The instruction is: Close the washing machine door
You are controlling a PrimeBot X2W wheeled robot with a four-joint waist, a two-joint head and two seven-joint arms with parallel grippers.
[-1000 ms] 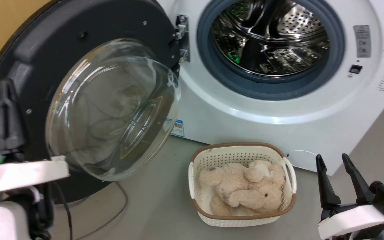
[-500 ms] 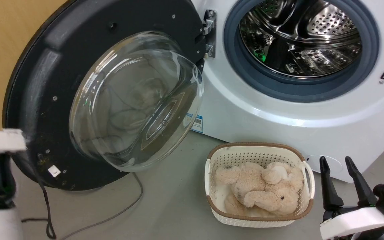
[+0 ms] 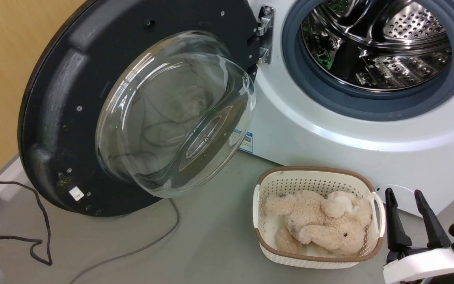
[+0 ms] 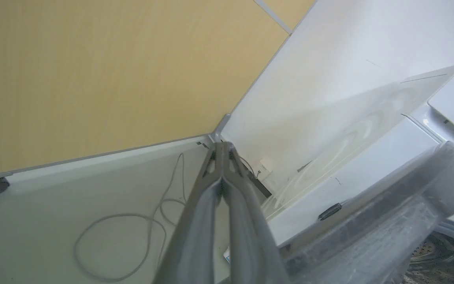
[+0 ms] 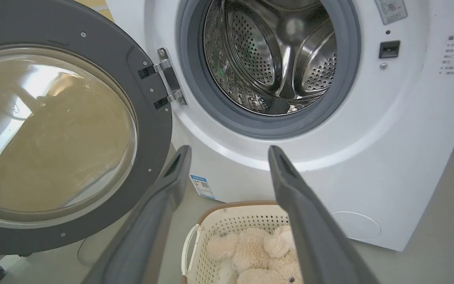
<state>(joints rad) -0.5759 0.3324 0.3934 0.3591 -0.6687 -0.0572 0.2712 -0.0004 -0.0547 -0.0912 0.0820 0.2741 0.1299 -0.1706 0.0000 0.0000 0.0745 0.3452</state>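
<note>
1. the washing machine point(image 3: 329, 134) stands at the far right, white front facing me. its drum point(image 3: 376, 43) mouth is uncovered and the grey gasket point(image 3: 369, 108) is fully exposed.

2. the washing machine door point(image 3: 140, 114) hangs on the hinge point(image 3: 265, 39) at the left of the drum mouth. it is swung wide open to the left. the glass bowl bulges toward the near side, and the outer face is turned to the yellow wall point(image 3: 2, 59).

3. the basket point(image 3: 317, 170) sits on the floor near the machine front, below the drum mouth, with a plush toy point(image 3: 321, 227) inside. it lies to the right of the door's lower rim. judgement: it is low, but check that it clears the door's swing.

4. my right gripper point(image 3: 403, 193) is at the near right, just right of the basket. its fingers are spread apart, holding nothing and touching nothing.

5. my left gripper point(image 4: 222, 146) has its fingers pressed together on nothing. it sits on the wall side of the door, and the door's rim passes just right of the fingers. contact with the door cannot be confirmed.

6. task status: no part of the closing is done. remaining: push the door's outer face rightward through its full arc until it seats on the gasket and latches.
</note>
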